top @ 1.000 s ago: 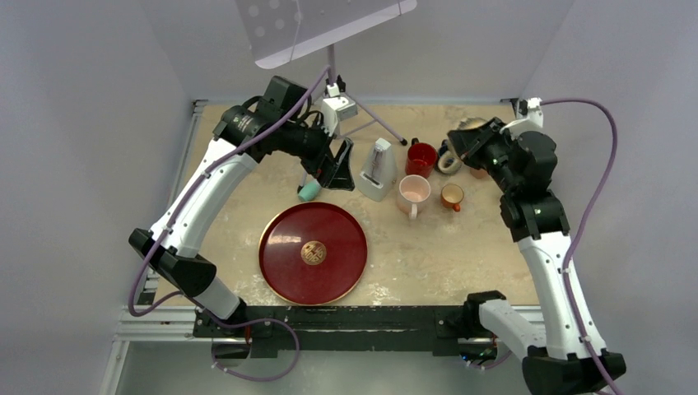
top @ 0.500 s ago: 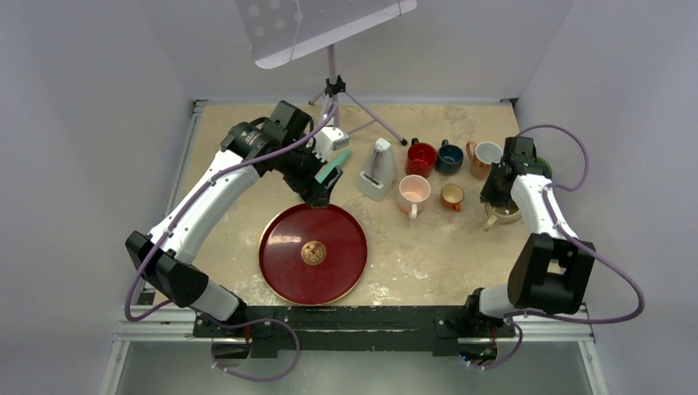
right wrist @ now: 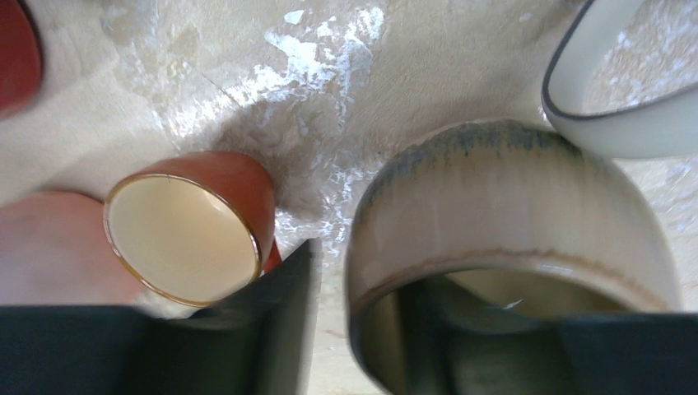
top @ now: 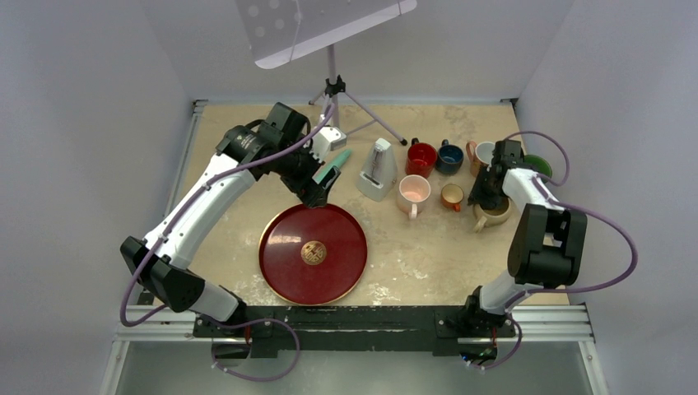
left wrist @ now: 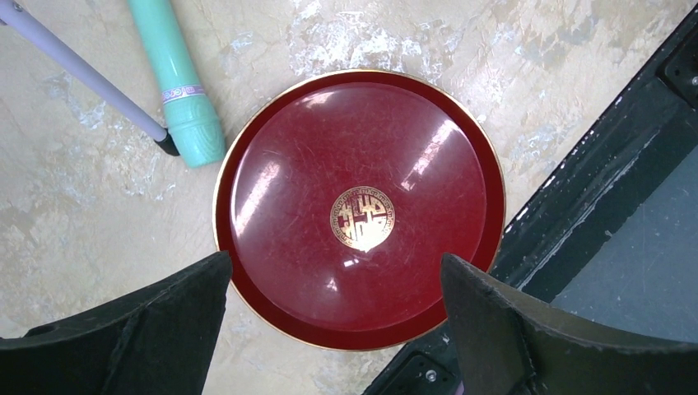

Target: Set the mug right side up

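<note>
The mug (top: 494,216) is beige with a blue-grey band. It stands mouth up at the right of the table, beside a small orange cup (top: 451,196). My right gripper (top: 490,197) points down over its rim. In the right wrist view one finger is inside the mug (right wrist: 510,206) and the other finger (right wrist: 288,288) is outside. A strip of table shows between that outer finger and the wall, so my right gripper (right wrist: 370,284) is open. My left gripper (top: 317,194) hangs open above the red tray (top: 280,271), holding nothing (left wrist: 333,267).
Behind the mug stand a red mug (top: 421,156), a dark blue mug (top: 449,156), a brown-and-white mug (top: 484,153) and a green cup (top: 537,164). A pink mug (top: 412,192), a metronome (top: 377,169), a teal handle (top: 332,167) and a music stand's tripod (top: 333,86) fill the middle back.
My right arm has come down with the mug to the table beside the orange cup. Its jaws, shut on the mug wall before, have opened. My left arm pulled back slightly over the tray.
</note>
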Controlling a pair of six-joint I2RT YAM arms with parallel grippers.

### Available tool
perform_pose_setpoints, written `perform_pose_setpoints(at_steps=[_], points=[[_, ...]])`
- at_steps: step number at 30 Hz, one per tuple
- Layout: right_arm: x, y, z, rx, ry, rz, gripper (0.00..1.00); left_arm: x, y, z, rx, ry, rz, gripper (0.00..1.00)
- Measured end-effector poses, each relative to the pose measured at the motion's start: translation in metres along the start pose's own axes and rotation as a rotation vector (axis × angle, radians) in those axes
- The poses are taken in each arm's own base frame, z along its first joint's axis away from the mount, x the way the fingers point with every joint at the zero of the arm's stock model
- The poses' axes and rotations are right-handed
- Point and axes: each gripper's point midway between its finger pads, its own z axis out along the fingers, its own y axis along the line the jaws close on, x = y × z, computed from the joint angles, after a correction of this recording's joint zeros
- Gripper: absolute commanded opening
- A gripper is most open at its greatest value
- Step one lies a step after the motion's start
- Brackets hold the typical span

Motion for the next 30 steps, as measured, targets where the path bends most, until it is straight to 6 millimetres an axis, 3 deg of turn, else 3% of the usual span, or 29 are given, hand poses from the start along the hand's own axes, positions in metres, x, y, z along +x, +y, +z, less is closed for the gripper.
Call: perform_pose_setpoints(at_steps=[1,2,3,7,12,15,18,21,24,26,30], points=[[-0.001,0.0,-0.001,0.0,-0.004,0.002,0.7,0.001,0.0,0.0,-0.004,-0.002,0.001,1.0],[-0.002,0.0,-0.002,0.0,-0.009,0.002,0.94,0.004,0.001,0.001,-0.011,-0.002,0.001,1.0],[-0.003,0.0,-0.005,0.0,-0.016,0.001,0.98,0.006,0.003,0.001,-0.024,-0.004,0.002,1.0],[-0.02,0.002,-0.032,-0.002,-0.084,-0.008,0.99,0.024,0.019,-0.01,-0.116,-0.013,0.013,1.0],[-0.07,0.022,-0.101,-0.08,-0.325,-0.029,0.99,0.056,0.058,-0.052,-0.34,-0.084,0.001,1.0],[-0.085,0.036,-0.141,-0.145,-0.448,-0.053,0.99,0.066,0.059,-0.057,-0.39,-0.169,0.009,1.0],[-0.093,0.043,-0.161,-0.173,-0.514,-0.073,0.94,0.093,0.049,-0.047,-0.396,-0.255,0.031,1.0],[-0.094,0.048,-0.157,-0.179,-0.512,-0.083,0.86,0.109,0.041,-0.04,-0.388,-0.312,0.034,1.0],[-0.089,0.07,-0.135,-0.179,-0.466,-0.111,0.77,0.104,0.04,-0.042,-0.391,-0.362,0.022,1.0],[-0.073,0.104,-0.109,-0.181,-0.396,-0.174,0.73,0.099,0.042,-0.041,-0.397,-0.377,0.009,1.0],[-0.046,0.136,-0.058,-0.111,-0.277,-0.273,0.66,0.098,0.046,-0.036,-0.402,-0.369,-0.01,1.0]])
